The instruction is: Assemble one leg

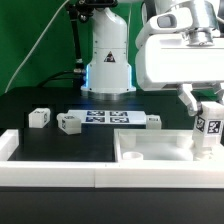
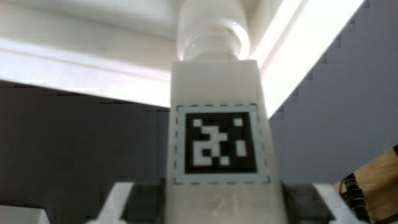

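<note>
My gripper is shut on a white leg with a fiducial tag, holding it upright at the exterior view's right, over the right end of the large white tray-shaped part. In the wrist view the leg fills the middle, tag facing the camera, with a finger tight against each side. Three more legs lie on the black table: one at the left, one beside it, one behind the tray.
The marker board lies flat in front of the robot's white base. A white raised wall runs along the table's front edge, with a corner block at the left.
</note>
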Robot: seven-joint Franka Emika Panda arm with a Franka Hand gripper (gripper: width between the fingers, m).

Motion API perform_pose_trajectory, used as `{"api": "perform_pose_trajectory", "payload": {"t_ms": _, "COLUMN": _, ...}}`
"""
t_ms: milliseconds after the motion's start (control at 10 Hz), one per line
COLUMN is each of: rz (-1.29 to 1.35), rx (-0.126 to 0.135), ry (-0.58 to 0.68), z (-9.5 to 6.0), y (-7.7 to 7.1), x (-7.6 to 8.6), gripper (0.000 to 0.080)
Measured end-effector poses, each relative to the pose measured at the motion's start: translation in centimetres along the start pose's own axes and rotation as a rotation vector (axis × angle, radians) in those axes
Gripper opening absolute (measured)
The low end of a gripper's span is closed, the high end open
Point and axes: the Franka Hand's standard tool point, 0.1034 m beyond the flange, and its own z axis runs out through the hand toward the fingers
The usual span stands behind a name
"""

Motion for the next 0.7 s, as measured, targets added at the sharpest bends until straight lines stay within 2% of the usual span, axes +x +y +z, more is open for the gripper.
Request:
{"api": "perform_pose_trajectory", "payload": {"t_ms": 300, "rz": 0.001, "rx": 0.003, "ry": -0.013, "z": 0.84, "y": -0.28, "x": -1.08, "gripper": 0.0291}}
{"api": "perform_pose_trajectory", "payload": {"t_ms": 600, "rz": -0.001, "rx": 0.002, "ry": -0.010, "z": 0.84, "y": -0.21, "x": -1.06, "gripper": 0.0291}}
{"api": "perform_pose_trajectory", "payload": {"t_ms": 700, "rz": -0.001, "rx": 0.002, "ry": -0.010, "z": 0.84, "y": -0.20, "x": -1.06, "gripper": 0.0375}}
